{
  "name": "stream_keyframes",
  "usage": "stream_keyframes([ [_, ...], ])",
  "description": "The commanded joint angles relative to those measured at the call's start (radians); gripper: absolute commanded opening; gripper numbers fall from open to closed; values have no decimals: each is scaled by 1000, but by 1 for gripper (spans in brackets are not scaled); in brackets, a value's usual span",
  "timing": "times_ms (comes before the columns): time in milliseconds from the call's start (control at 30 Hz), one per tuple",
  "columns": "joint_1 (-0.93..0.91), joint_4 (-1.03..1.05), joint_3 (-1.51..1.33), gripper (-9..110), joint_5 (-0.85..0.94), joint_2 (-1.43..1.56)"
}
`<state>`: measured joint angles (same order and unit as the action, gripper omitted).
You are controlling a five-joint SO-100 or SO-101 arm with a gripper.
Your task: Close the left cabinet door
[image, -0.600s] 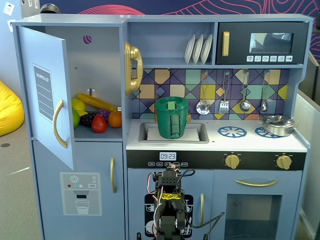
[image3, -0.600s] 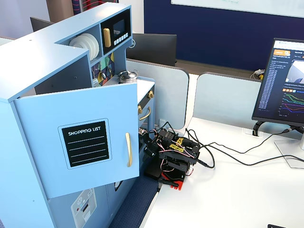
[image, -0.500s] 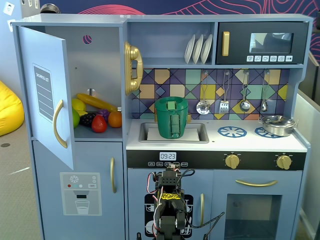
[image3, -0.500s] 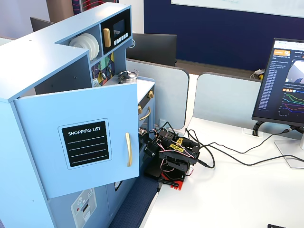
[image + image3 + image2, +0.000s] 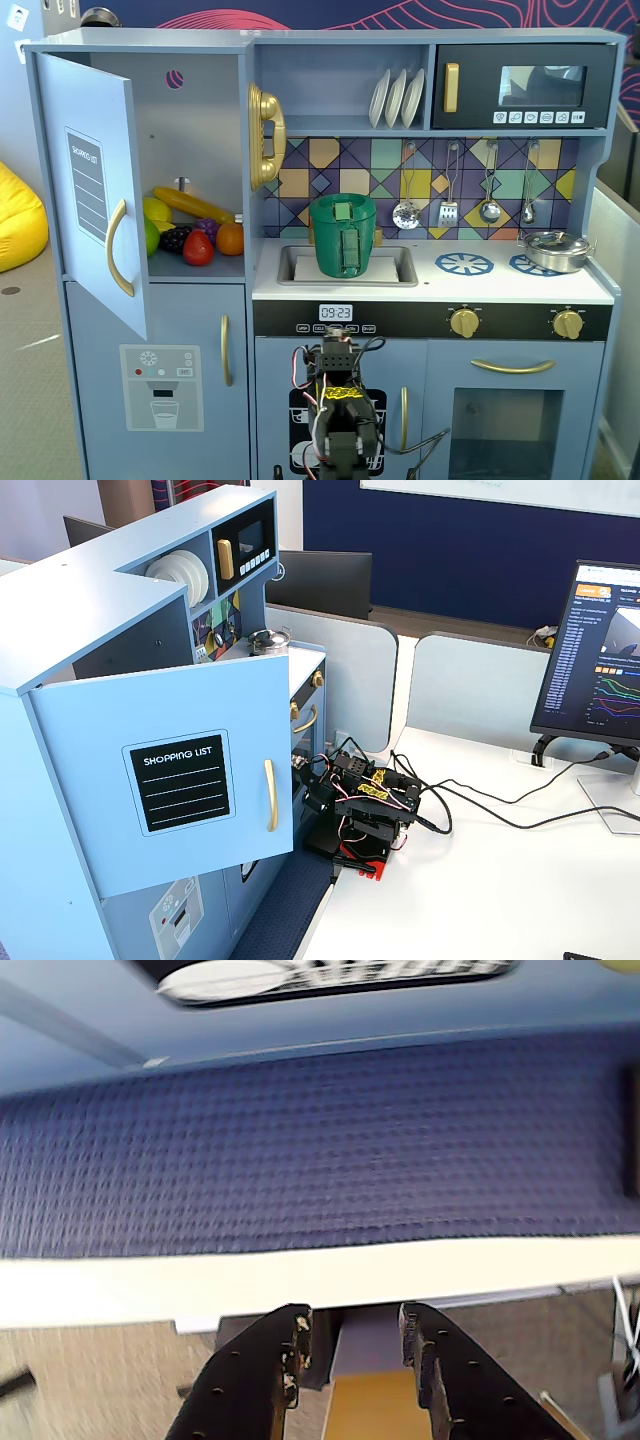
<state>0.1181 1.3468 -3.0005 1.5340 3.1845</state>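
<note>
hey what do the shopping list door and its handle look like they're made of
The open light-blue shopping-list door looks like painted wooden board: matte, flat, thick-edged. Its curved gold handle looks like plastic with a satin metallic finish, though metal can't be ruled out.

The left cabinet door is a large, squarish light-blue wooden panel at the upper left of the toy kitchen. It stands wide open, swung out toward the near side and hinged on its left edge, so a fixed view facing the kitchen shows it edge-on and slanted. A black chalkboard panel with white "SHOPPING LIST" lettering and ruled lines sits on its outer face. A curved vertical gold handle is fixed near its free edge, just right of the chalkboard.
</note>
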Motion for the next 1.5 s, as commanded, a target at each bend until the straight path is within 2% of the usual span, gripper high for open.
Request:
stream_keyframes([
  [0,262,2,130,0,-86,-20],
  [100,456,-94,252,0,-164,-89],
  [400,919,-218,621,0,21,-147],
  [1000,1431,-637,1071,0,198,-469],
  [1467,1580,-790,1285,0,258,-773],
])
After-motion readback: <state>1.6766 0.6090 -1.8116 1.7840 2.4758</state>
